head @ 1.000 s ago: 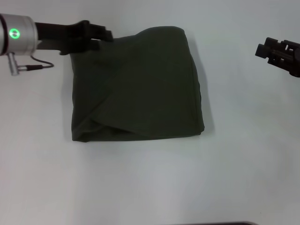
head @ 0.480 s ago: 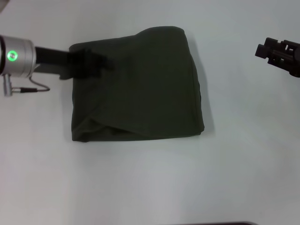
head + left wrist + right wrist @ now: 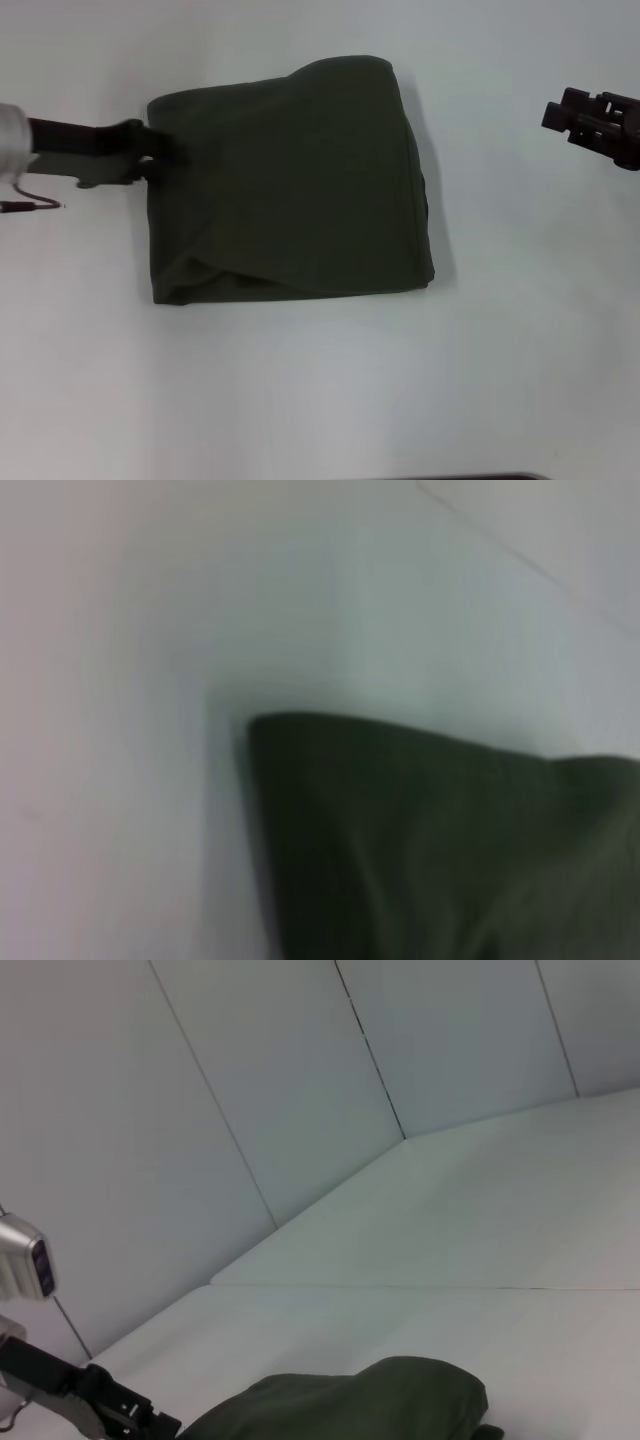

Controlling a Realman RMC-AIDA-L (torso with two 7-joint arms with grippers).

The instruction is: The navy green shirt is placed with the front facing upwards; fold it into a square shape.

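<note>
A: Fingers first. Left gripper: its dark tip sits at the left edge of the navy green shirt, near the far left corner. Tip and cloth are both dark and merge, so I cannot tell whether the fingers, which are partly open, hold any fabric.

B: Agreed. Right gripper?

A: Hangs at the right of the head view, well apart from the shirt, over bare table. Fingers point toward the shirt; their spacing cannot be read.

B: Shirt position and shape?

A: Lies on the white table, a little left of centre in the head view. Folded into a rough rectangle, plain olive side up, no lettering or label showing. A diagonal fold line runs across the near left part, with a small tucked flap at the near left corner. Far right corner is rounded and bulges slightly. Right edge shows stacked layers.

B: Left wrist view?

A: One shirt corner lying on the table surface, shadow along its edge. Own fingers not in that view.

B: Right wrist view?

A: Rounded hump of the shirt low in frame. Left gripper visible beside it, touching or nearly touching the cloth; silver wrist segment behind it. White panelled walls beyond the table.
</note>
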